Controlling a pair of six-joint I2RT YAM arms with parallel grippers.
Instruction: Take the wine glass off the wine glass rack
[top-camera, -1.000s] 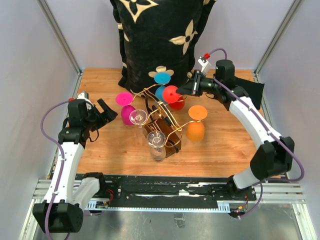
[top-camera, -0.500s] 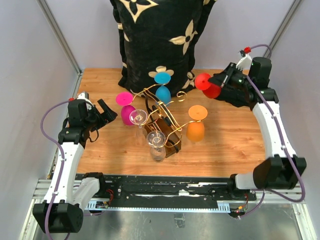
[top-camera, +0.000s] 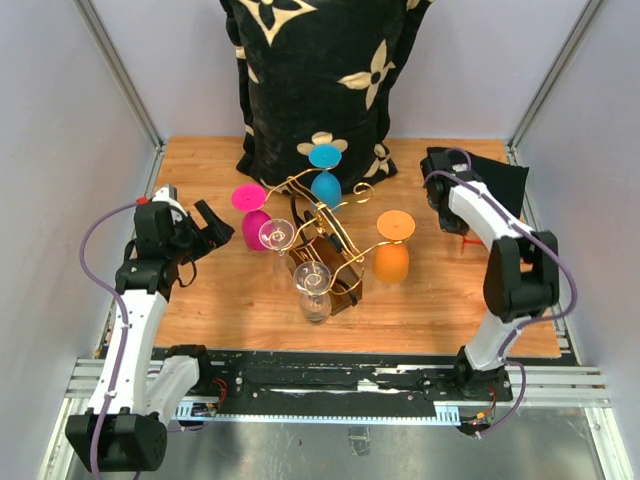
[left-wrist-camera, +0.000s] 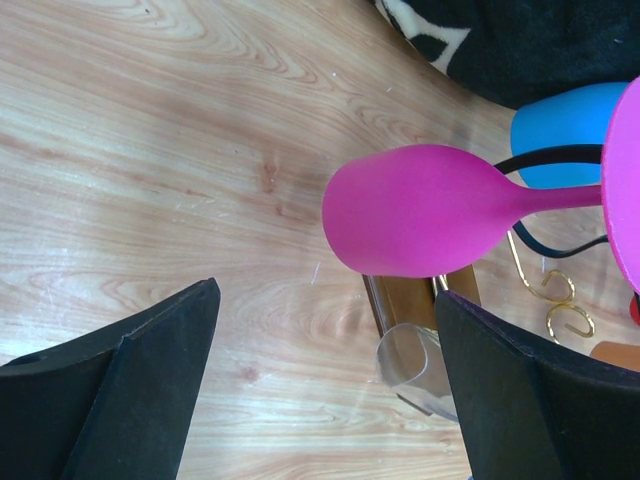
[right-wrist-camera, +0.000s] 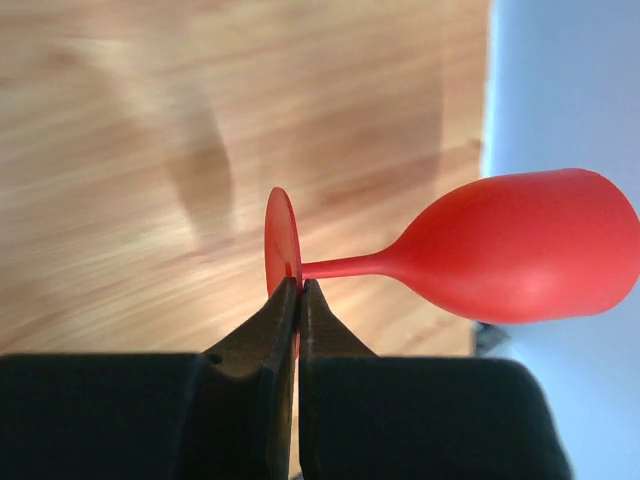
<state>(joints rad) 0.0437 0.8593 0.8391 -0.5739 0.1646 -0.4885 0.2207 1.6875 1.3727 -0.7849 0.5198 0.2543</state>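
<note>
At the left, the left gripper (left-wrist-camera: 328, 300), jaws wide apart, hangs near the pink glass (left-wrist-camera: 415, 220) on the wine glass rack (top-camera: 332, 238); drifting right could knock that glass or tip the rack. At the far right, well apart from the rack, the right gripper (right-wrist-camera: 298, 290) is clamped only on the thin rim of the red wine glass (right-wrist-camera: 520, 250) foot. The sideways bowl could lever it loose and drop it.

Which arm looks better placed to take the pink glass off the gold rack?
Left. The left arm's open fingers face the pink glass hanging on the rack. The right arm's fingers are shut on the red glass, away from the rack.
</note>
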